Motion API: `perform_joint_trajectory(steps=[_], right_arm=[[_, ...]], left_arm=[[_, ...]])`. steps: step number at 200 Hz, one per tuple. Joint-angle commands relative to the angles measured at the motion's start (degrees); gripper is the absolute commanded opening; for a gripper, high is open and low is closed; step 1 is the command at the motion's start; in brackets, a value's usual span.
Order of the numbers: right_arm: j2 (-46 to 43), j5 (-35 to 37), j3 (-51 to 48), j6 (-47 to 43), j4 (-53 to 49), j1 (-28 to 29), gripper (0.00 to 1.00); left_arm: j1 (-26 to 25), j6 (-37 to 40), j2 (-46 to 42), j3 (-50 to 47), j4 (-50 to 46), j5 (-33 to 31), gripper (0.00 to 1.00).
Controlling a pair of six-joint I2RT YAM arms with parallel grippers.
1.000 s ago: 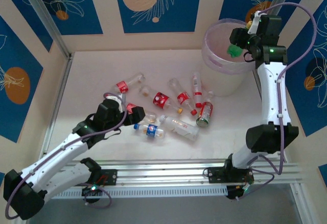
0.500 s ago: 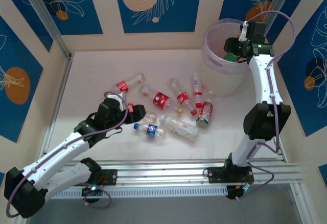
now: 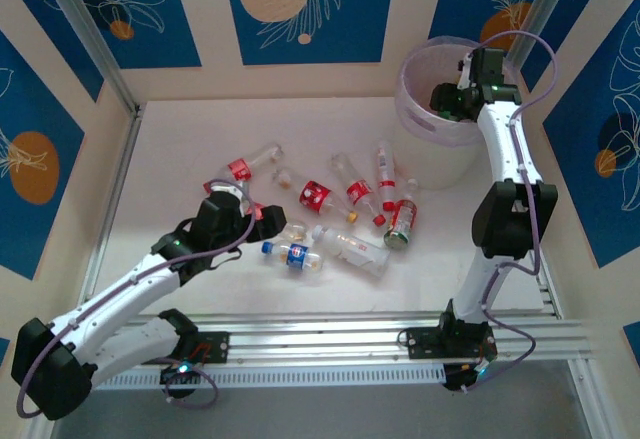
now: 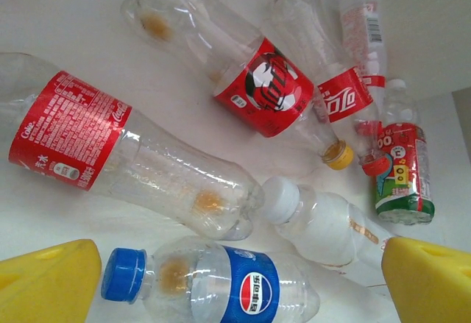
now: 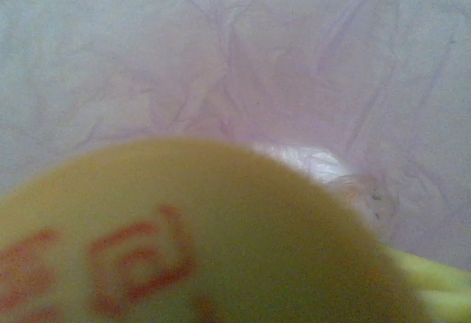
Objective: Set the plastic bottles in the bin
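Presently my right end effector [image 3: 447, 99] sits in the bin [image 3: 425, 154], apparently clamped on a green bottle [image 5: 184, 249]; release is due; left end effector [image 4: 243, 268], jaws apart, hovers over the blue bottle [image 4: 254, 295]; I judge lowering follows.

Wall panels [image 3: 300, 9] deep blue w/ white leaf outlines and orange discs, on cream. Bin [image 3: 440, 154] translucent pale pink-white, lilac-tinged inside in R wrist view. Green bottle [image 5: 184, 242] there blurs yellow-green w/ red characters. L gripper [image 4: 234, 282] pads [image 4: 45, 282] bright yellow. Lower centre: blue-label bottle [image 4: 221, 290] — blue cap, red-white-blue logo. Left: clear bottle [image 4: 125, 154] — red label, white text. Right edge: small bottle [image 4: 401, 168], red-and-green label.
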Motion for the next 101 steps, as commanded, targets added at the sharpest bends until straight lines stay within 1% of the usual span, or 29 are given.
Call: perform_joint_trajectory(steps=[1, 29, 63, 101], right_arm=[[1.21, -0.86, 2.04, -0.97, -0.89, -0.16, 0.74], [2.02, -1.73, 1.97, -1.32, -0.93, -0.41, 0.82], [0.08, -3.24, 1.01, -1.16, -0.58, -1.2, 0.93], [-3.02, -6.72, 2.93, -0.25, -2.76, -2.37, 0.99]], left_arm=[[-0.18, -0.12, -0.29, 0.89, -0.57, -0.56, 0.97], [-0.16, -1.51, -0.53, 0.48, -2.64, -1.37, 0.98], [-0.19, -3.81, -1.34, -0.24, -5.01, -2.75, 1.0], [-0.07, -4.09, -1.64, 1.82, -9.05, -5.09, 1.0]])
